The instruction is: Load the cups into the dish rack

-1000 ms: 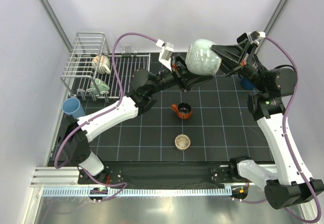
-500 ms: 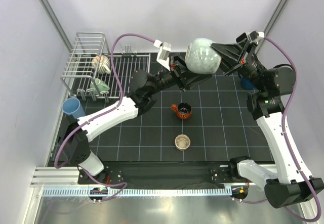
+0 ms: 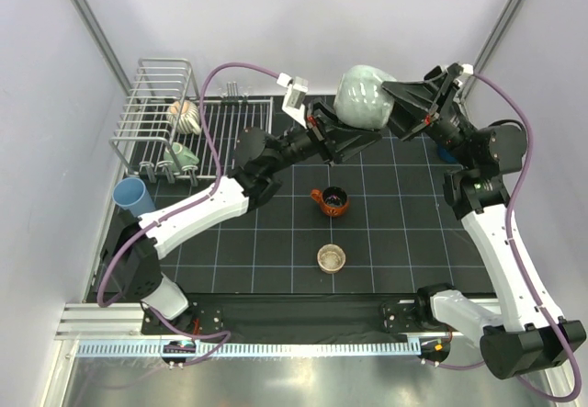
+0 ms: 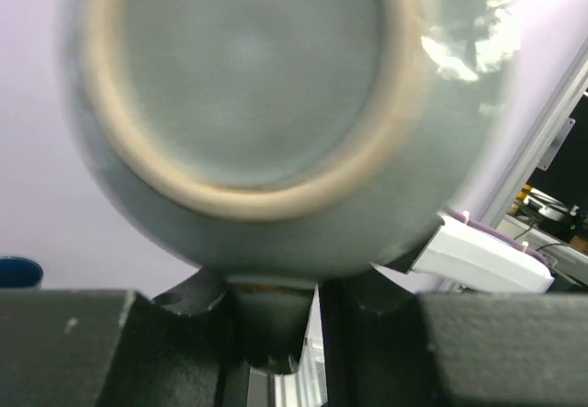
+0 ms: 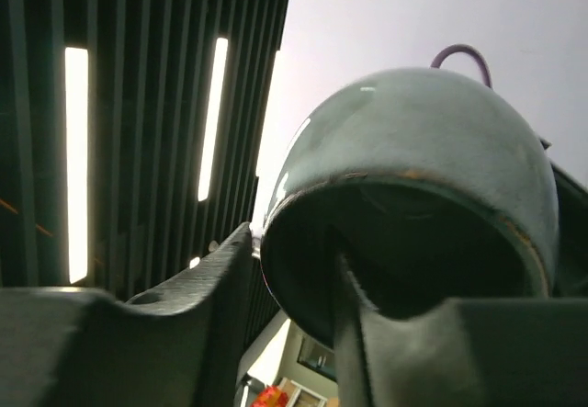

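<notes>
Aloft at the far middle, the right hand (image 3: 397,106) is open around the wall of the pale green cup (image 3: 365,100) — the left hand (image 3: 356,134) sits at its base, clamped on it.

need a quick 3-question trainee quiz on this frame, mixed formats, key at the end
1. True or false: the pale green cup is already in the dish rack.
2. How many cups lie in the dish rack? A) one B) two C) four
3. Fill in: one finger of the right gripper is ____ the pale green cup's mouth.
Key: 1 false, it is held in the air, the right gripper open around its wall. 2 B, a ribbed cream cup and a greenish cup. 3 inside.
</notes>
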